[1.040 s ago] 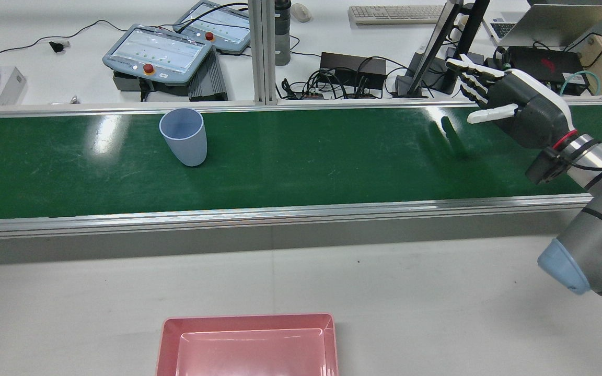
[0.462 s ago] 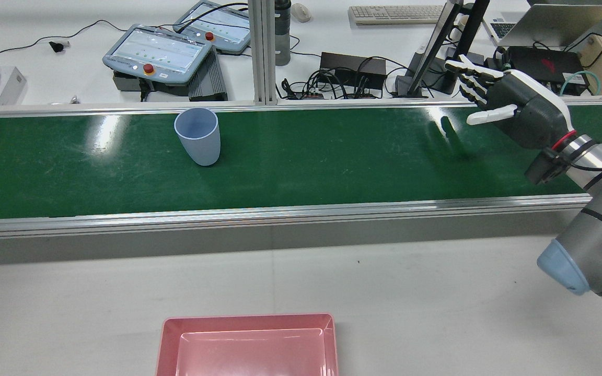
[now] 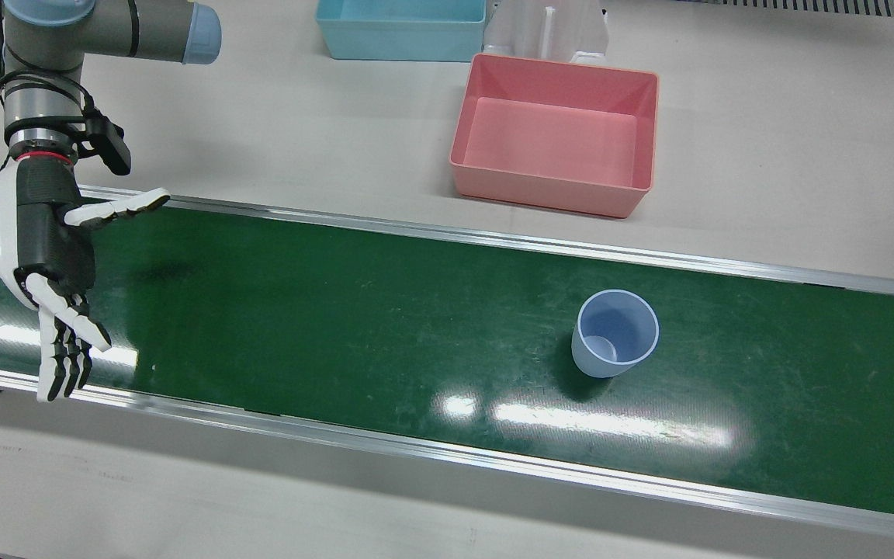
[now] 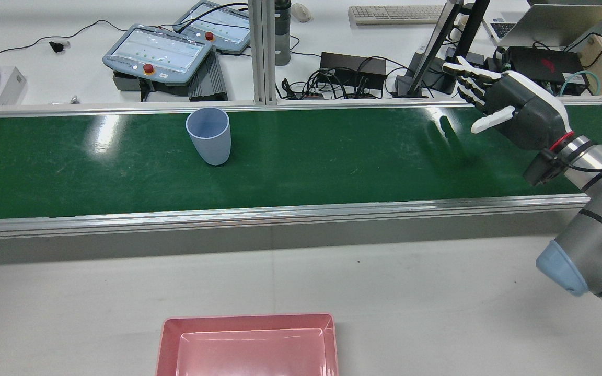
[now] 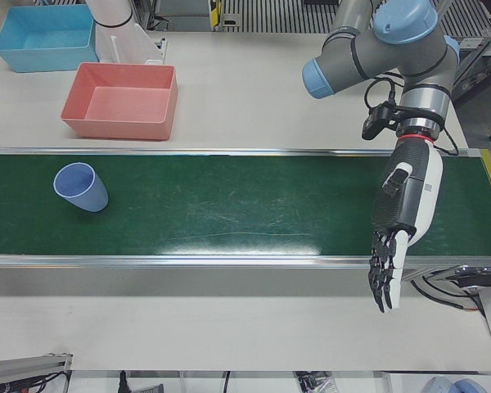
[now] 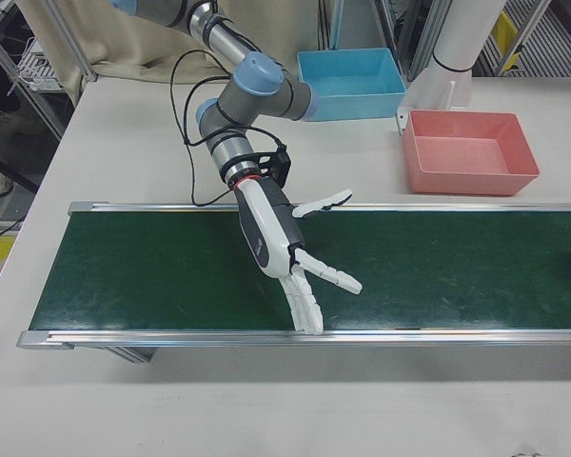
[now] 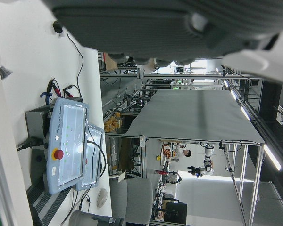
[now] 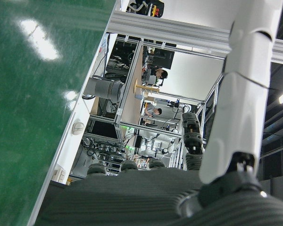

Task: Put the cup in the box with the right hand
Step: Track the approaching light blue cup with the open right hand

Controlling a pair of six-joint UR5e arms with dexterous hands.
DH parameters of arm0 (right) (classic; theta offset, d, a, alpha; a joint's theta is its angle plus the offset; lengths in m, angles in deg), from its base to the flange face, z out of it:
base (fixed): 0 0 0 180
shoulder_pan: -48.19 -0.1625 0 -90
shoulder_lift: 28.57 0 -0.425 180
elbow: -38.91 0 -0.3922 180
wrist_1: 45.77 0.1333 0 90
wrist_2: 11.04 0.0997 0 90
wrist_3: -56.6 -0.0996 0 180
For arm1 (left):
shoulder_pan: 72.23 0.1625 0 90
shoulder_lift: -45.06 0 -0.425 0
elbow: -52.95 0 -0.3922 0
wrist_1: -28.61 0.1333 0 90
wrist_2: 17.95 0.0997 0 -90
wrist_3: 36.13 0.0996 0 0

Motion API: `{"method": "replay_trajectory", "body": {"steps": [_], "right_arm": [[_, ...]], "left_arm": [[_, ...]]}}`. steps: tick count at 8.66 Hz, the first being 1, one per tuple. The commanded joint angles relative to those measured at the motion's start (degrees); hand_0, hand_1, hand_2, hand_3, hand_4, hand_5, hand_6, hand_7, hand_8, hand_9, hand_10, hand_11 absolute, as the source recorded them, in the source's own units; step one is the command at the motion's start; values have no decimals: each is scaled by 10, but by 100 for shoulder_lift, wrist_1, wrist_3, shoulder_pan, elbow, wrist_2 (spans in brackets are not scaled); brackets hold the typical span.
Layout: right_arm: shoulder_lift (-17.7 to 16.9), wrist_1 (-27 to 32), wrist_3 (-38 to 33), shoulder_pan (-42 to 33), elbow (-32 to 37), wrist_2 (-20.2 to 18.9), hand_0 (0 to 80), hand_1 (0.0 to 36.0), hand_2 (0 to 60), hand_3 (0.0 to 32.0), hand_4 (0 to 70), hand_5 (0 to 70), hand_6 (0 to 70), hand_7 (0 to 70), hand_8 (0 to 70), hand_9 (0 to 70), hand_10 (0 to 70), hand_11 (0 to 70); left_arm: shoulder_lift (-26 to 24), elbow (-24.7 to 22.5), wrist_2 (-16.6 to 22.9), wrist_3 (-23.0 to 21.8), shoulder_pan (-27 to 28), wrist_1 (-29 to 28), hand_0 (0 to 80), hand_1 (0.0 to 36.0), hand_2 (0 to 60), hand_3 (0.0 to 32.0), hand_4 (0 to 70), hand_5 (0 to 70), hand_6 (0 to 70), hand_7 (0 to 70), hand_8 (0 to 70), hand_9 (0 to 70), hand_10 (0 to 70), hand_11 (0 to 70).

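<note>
The light-blue plastic cup [image 3: 616, 334] stands upright and empty on the green conveyor belt [image 3: 338, 310], mouth up, with nothing touching it; in the rear view it sits towards the belt's far edge, left of centre. The right hand [image 3: 47, 248] hovers above the belt well apart from the cup, near the belt's end on the robot's right side; its fingers [image 3: 67, 353] are stretched out straight and spread, thumb splayed to the side, and it holds nothing. The left hand [image 5: 401, 221] shows in the left-front view at the opposite end of the belt, pointing down over the operators' edge; its fingers [image 5: 383, 278] are extended and apart, with nothing between them. The pink box [image 3: 552, 140] rests empty on the pale bench [image 3: 299, 132] on the robot's side of the belt, apart from the belt's metal rail; a blue box [image 3: 400, 39] lies beyond it, nearer the pedestals. Two teach pendants [image 4: 157, 52] lie on the desk past the belt in the rear view.
</note>
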Motion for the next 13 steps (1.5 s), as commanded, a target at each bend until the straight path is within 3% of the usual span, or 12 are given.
{"method": "replay_trajectory", "body": {"steps": [1,2,3,6,7,8,9,13], "right_arm": [[1,0,-9,3,0,0,544,199,77,0,28,60,21,5,0,7,0,0],[1,0,0,3,0,0,547,199,76,0,27,60,21,5,0,7,0,0],[1,0,0,12,0,0,563,172,37,0,48,60,21,5,0,7,0,0],[1,0,0,12,0,0,558,182,52,0,42,61,22,8,0,6,0,0],[1,0,0,21,0,0,577,155,12,0,63,61,22,7,0,5,0,0],[1,0,0,21,0,0,553,191,65,0,35,61,22,6,0,5,0,0],[1,0,0,21,0,0,572,164,25,0,56,61,21,6,0,5,0,0],[10,0,0,65,-9,0,567,171,31,0,49,61,23,11,0,6,0,0]], "left_arm": [[0,0,0,0,3,9,0,0,0,0,0,0,0,0,0,0,0,0],[0,0,0,0,-6,0,0,0,0,0,0,0,0,0,0,0,0,0],[0,0,0,0,-6,0,0,0,0,0,0,0,0,0,0,0,0,0],[0,0,0,0,-6,0,0,0,0,0,0,0,0,0,0,0,0,0],[0,0,0,0,-6,9,0,0,0,0,0,0,0,0,0,0,0,0],[0,0,0,0,-6,0,0,0,0,0,0,0,0,0,0,0,0,0],[0,0,0,0,3,0,0,0,0,0,0,0,0,0,0,0,0,0],[0,0,0,0,-6,0,0,0,0,0,0,0,0,0,0,0,0,0]]}}
